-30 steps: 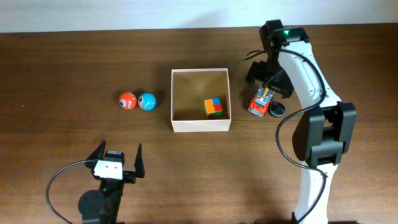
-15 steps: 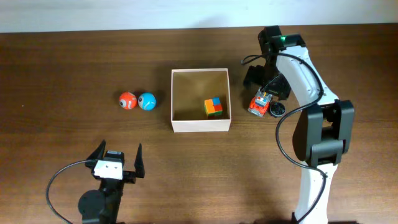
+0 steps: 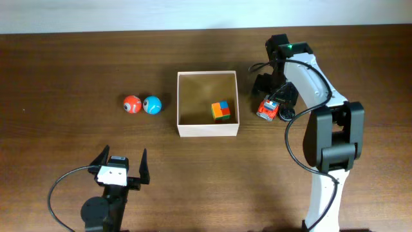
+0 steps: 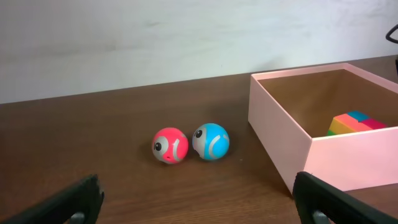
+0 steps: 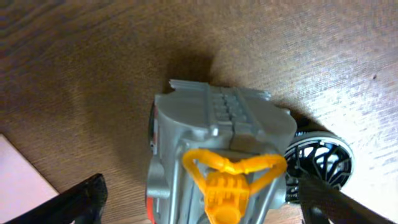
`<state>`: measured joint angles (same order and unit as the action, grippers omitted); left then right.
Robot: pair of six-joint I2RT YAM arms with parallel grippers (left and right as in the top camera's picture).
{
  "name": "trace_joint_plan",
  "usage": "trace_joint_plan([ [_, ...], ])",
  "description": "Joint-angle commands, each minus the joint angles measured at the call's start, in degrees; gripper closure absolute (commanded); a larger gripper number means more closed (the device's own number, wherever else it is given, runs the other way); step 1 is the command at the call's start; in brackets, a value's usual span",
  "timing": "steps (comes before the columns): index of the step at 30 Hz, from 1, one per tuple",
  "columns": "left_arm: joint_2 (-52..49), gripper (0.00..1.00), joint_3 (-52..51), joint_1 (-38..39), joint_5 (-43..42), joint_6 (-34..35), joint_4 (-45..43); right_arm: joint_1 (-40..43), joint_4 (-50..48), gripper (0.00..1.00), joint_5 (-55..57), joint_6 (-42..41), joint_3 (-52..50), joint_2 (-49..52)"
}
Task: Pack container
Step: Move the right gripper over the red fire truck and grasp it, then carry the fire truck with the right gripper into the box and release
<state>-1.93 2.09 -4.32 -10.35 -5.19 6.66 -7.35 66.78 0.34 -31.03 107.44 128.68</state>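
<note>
The container [image 3: 207, 129] is a square shallow box with white walls and a tan inside, at mid table; its wall also shows in the left wrist view [image 4: 277, 127]. A multicoloured cube [image 3: 221, 110] lies inside it [image 4: 354, 122]. A grey, red and yellow toy car [image 3: 268, 108] lies just right of the box. My right gripper [image 3: 275, 92] is open, hanging over the car [image 5: 217, 149] with a finger on each side [image 5: 205, 208]. My left gripper [image 3: 123, 154] is open and empty near the front left [image 4: 199, 205].
A red ball [image 3: 132, 104] and a blue ball [image 3: 152, 104] lie side by side left of the box, also in the left wrist view, red [image 4: 170, 145] and blue [image 4: 210, 141]. A black wheel [image 3: 286, 114] lies beside the car.
My right arm has shifted slightly left and closed in over the toy car. The left arm, balls and box have not moved.
</note>
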Motion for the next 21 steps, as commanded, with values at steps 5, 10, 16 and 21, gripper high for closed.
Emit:
trace_joint_plan([
  [5,0.1,0.01,-0.1,-0.3,-0.6,-0.9,0.2,1.4,0.0,0.3,-0.4,0.2,-0.1,0.0],
  [10,0.1,0.01,-0.1,-0.3,-0.6,-0.9,0.2,1.9,0.0,0.38,-0.6,0.2,-0.1,0.0],
  [16,0.1,0.01,-0.1,-0.3,-0.6,-0.9,0.2,2.0,0.7,0.53,-0.6,0.2,1.4,0.0],
  [21,0.1,0.01,-0.1,-0.3,-0.6,-0.9,0.2,2.0,2.9,0.58,-0.6,0.2,3.8,-0.1],
])
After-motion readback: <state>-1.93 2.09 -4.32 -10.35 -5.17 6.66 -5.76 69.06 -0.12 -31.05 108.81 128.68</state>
